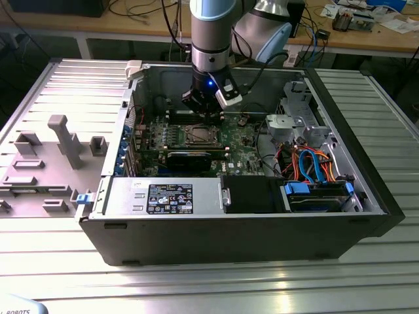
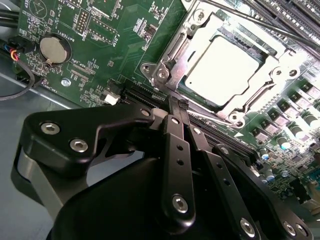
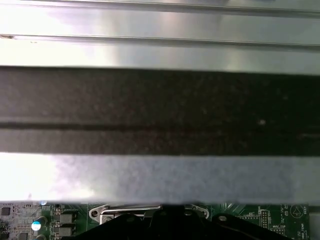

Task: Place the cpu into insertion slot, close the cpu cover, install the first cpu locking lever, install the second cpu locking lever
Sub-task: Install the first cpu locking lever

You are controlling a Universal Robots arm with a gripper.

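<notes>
Inside the open computer case (image 1: 366,196), the cpu (image 2: 220,70) is seen seated in the insertion slot (image 1: 197,136) with the cpu cover (image 2: 250,95) lowered over it, while the gripper (image 2: 176,107), jaws closed on nothing, is held at the cover's edge.

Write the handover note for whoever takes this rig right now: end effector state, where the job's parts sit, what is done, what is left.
End effector: fingers together, holding nothing, tip at the edge of the socket frame in the second wrist view; in the exterior view it hangs over the motherboard inside the open computer case.
The cpu: seated flat in the insertion slot.
The cpu cover: down over the chip, framing it.
Done: chip placed, cover lowered.
Left: both locking levers. One thin lever rod crosses beyond the socket; whether either is latched cannot be told.
</notes>
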